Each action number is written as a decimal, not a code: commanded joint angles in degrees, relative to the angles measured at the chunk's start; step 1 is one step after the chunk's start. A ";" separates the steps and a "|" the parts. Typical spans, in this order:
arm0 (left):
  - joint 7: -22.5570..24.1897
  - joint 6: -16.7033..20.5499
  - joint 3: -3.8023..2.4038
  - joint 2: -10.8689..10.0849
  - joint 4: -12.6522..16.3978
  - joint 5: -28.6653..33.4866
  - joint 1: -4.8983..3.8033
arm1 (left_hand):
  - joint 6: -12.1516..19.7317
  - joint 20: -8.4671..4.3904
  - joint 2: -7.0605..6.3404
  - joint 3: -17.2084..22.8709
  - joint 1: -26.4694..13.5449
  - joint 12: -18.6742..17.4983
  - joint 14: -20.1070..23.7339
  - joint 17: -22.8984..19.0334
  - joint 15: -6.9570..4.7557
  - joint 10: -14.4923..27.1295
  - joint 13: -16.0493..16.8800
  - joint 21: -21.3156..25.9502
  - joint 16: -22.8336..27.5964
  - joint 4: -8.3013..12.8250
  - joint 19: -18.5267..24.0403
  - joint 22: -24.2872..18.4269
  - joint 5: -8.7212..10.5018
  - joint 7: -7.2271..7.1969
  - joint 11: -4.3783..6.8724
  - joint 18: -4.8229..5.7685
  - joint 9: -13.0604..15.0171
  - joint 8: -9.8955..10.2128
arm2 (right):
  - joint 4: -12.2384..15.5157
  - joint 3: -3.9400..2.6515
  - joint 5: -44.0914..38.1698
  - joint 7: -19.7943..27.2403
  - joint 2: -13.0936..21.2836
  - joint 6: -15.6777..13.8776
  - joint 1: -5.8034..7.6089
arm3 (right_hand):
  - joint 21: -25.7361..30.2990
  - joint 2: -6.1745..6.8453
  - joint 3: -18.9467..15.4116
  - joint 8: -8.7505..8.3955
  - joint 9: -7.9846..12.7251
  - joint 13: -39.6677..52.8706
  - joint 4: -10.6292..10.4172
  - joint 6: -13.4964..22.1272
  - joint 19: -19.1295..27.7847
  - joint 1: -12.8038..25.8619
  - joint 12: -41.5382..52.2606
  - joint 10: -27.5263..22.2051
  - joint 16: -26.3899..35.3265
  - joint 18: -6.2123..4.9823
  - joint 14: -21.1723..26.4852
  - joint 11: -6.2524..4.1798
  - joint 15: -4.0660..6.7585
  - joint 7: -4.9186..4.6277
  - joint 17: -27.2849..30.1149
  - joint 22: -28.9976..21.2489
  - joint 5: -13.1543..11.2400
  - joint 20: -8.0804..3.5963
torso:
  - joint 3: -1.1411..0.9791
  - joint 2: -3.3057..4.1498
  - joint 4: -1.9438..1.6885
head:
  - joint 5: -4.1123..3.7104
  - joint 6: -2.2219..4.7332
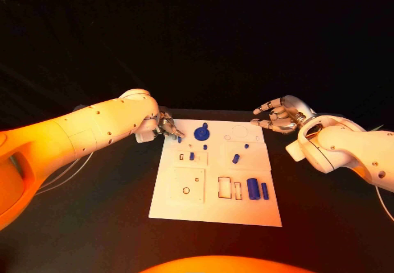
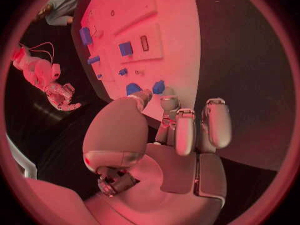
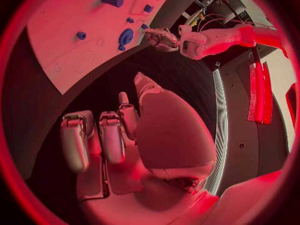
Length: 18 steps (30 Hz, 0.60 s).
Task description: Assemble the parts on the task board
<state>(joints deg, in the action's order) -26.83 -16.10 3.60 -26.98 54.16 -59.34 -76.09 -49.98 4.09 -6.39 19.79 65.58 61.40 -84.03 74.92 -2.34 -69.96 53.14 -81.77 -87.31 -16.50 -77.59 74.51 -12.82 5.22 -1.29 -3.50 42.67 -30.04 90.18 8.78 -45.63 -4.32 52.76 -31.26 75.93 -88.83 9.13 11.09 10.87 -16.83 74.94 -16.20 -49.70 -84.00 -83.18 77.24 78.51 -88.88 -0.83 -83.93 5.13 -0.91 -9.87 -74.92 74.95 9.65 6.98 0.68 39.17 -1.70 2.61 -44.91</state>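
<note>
The task board [image 1: 215,211] lies nearest, flat on the black table [image 1: 98,227]. The left hand [image 1: 167,125] is not yet gripping a small blue part [image 2: 158,87] at the board's far left corner; seat it squarely, pressing straight down. The right hand [image 1: 279,115] hovers released, fingers apart, off the board

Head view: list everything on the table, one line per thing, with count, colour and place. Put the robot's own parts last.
Table: one, black, under everything.
Task board: one, white, middle of the table, with outlined recesses.
Round part: one, blue, far end of the board.
Cylinder parts: two, blue, side by side at the board's near right.
Small parts: several, blue, scattered mid-board; exact count unclear.
Left hand: silver, fingertips at the board's far left corner, at a small blue piece.
Right hand: silver, holding nothing, beyond the board's far right corner.
</note>
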 commanded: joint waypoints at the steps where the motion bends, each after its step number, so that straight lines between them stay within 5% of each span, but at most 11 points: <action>1: 0.67 -0.53 0.00 0.19 -0.03 0.96 0.01 | -0.36 0.07 0.08 0.44 1.13 0.15 -4.69 11.41 0.01 -0.07 -0.05 -0.26 -0.39 0.04 -0.46 0.12 0.01 -0.05 0.32 -0.24 -0.11 -0.04 | 0.11 0.00 -0.22 0.70 0.00 0.19 -0.03 | 0.18 -0.07 0.45 0.23 0.05 2.04 0.01 0.31 -5.36 0.71 0.27 0.31 0.24 0.48 -5.20 -0.23 0.35 0.02 -11.48 14.21 0.14 -0.56 | 0.00 0.01 0.01 | -0.04 -0.06; 12: 0.80 -0.49 0.04 0.35 -0.25 1.41 0.05 | -0.50 -0.02 0.58 0.84 2.96 0.24 -4.73 11.52 -0.10 -0.20 -0.06 -0.31 -0.47 0.09 -0.56 0.28 0.01 -0.19 0.45 -0.20 -0.17 -0.14 | 0.13 -0.01 -0.22 0.70 -0.02 0.22 -0.03 | 0.16 -0.11 0.59 0.31 0.06 2.07 0.06 0.34 -5.37 0.74 0.30 0.34 0.25 0.49 -5.20 -0.24 0.36 0.03 -11.46 14.23 0.18 -0.56 | -0.01 -0.02 -0.01 | -0.12 -0.25; 18: 1.01 -0.20 0.06 0.34 -0.40 2.29 0.07 | -0.40 -0.18 1.65 2.73 7.30 0.08 -4.77 11.63 -0.33 -0.20 -0.39 -0.32 -0.54 0.83 -0.59 0.41 -0.07 -0.45 0.71 -0.18 -0.28 -0.23 | 0.12 -0.01 -0.22 0.72 -0.03 0.25 -0.03 | 0.16 -0.11 0.59 0.31 0.06 2.07 0.06 0.34 -5.37 0.74 0.30 0.34 0.25 0.49 -5.20 -0.24 0.36 0.03 -11.46 14.23 0.18 -0.56 | -0.02 -0.05 0.00 | -0.13 -0.33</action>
<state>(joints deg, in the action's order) -26.55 -16.05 3.65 -26.77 53.77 -58.19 -76.04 -50.18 3.89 -4.87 22.08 72.23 61.40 -84.04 74.92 -2.34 -70.25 52.83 -81.77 -87.54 -15.73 -77.79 74.84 -12.82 5.02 -1.01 -3.50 42.48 -30.05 90.22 8.78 -45.63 -4.32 52.76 -31.26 75.93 -88.84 8.89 11.49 10.86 -16.83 74.93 -16.12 -49.70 -84.00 -82.94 77.24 78.50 -88.88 -0.83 -83.93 5.13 -0.91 -9.86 -74.91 74.94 9.65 6.98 0.65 39.16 -1.71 2.48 -45.19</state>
